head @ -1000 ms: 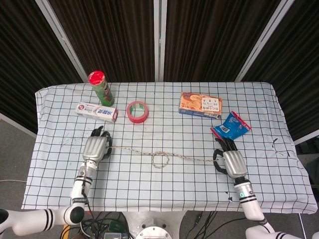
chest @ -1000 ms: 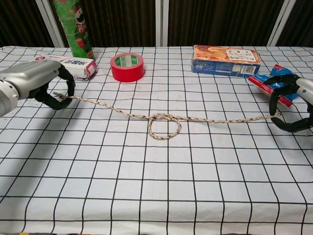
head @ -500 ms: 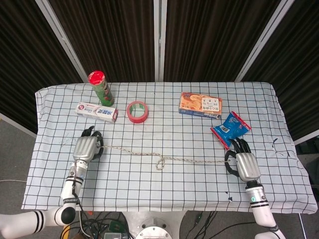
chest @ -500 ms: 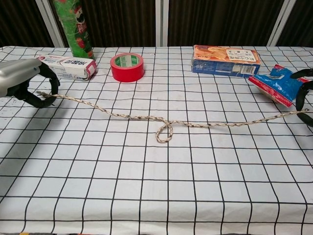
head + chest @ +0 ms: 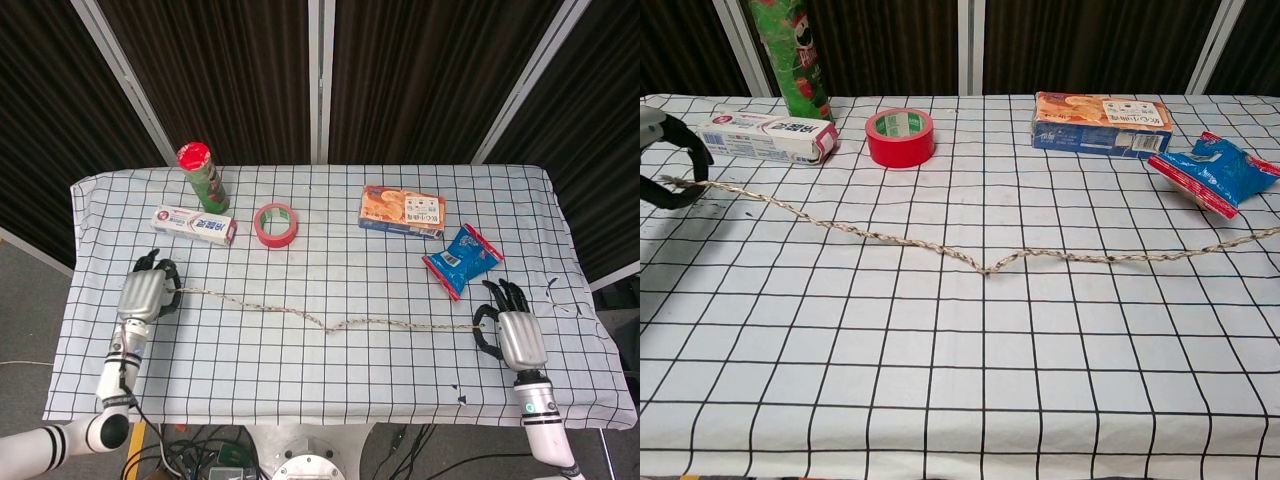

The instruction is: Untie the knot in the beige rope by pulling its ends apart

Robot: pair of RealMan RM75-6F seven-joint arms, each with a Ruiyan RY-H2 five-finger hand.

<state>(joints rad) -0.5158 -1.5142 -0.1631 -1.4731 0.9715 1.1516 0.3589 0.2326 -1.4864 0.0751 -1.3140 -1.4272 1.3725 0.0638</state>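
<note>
Your beige rope (image 5: 330,322) lies stretched across the counter (image 5: 300,380) with only a small kink at its middle; no loop shows, so the knot appears undone, though the head view is too coarse to be sure. Your left hand (image 5: 146,294) grips the rope's left end, knuckles up, near the counter's left edge. Your right hand (image 5: 517,335) pinches the right end, other fingers spread, well apart from the left.
</note>
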